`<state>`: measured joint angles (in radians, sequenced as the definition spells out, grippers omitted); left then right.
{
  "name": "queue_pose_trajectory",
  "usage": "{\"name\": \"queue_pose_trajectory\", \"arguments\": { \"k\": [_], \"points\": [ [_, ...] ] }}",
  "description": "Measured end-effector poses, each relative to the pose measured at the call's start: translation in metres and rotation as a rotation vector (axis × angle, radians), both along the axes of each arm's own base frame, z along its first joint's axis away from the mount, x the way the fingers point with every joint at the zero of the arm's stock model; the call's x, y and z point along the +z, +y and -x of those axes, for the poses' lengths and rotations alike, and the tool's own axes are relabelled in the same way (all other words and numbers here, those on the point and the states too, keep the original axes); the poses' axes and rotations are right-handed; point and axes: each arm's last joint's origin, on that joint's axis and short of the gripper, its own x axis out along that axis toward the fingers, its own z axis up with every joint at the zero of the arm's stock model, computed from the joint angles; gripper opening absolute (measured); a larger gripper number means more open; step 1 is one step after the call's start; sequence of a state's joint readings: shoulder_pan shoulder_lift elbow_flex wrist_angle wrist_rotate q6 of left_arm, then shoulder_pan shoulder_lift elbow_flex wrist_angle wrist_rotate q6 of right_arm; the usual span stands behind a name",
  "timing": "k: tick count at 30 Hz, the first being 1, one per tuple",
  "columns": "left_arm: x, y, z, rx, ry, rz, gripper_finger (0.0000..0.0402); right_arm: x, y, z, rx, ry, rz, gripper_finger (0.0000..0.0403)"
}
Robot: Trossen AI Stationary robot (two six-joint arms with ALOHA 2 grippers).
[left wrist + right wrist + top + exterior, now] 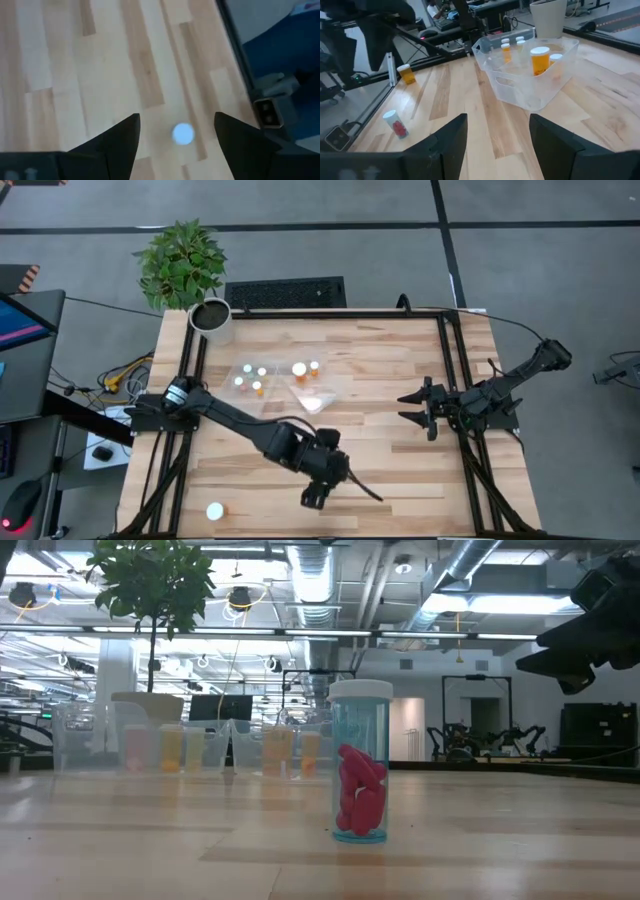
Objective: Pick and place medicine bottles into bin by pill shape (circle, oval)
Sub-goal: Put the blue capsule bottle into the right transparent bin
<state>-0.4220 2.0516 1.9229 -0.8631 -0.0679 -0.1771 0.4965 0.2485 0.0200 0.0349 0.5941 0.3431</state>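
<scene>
Medicine bottles mostly sit inside the two clear bins (285, 382) at the far side of the worktop (400, 370), sorted there already by my reading. One clear bottle of red pills (360, 762) stands upright near the front edge, and an orange one (215, 510) sits at the front left corner. I have the left claw (177, 135) hanging spread directly over the red-pill bottle's white cap, lined up so the fingers can drop to either side. The right claw (497, 132), also spread, waits at the right side, clear of the work.
</scene>
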Motion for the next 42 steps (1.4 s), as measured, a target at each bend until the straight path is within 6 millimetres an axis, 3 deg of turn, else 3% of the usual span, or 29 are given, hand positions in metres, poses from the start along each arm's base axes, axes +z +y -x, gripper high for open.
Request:
{"name": "queue_pose_trajectory", "arguments": {
  "k": [8, 23, 32, 42],
  "points": [
    [-0.029, -0.012, -0.008, 0.06, 0.067, 0.027, 0.0265, -0.001, 0.003, 0.0, 0.096, 0.012, -0.015, 0.0226],
    [-0.078, -0.018, -0.017, 0.078, 0.23, 0.034, 0.0265, -0.006, 0.005, -0.003, 0.119, 0.07, -0.001, 0.0226],
    [-0.077, -0.018, -0.018, 0.081, 0.217, 0.025, 0.0265, -0.008, 0.005, -0.003, 0.119, 0.087, 0.007, 0.0226],
    [-0.095, -0.025, -0.018, 0.086, 0.26, 0.019, 0.0265, -0.008, 0.005, -0.003, 0.118, 0.087, 0.008, 0.0226]
  ]
}}
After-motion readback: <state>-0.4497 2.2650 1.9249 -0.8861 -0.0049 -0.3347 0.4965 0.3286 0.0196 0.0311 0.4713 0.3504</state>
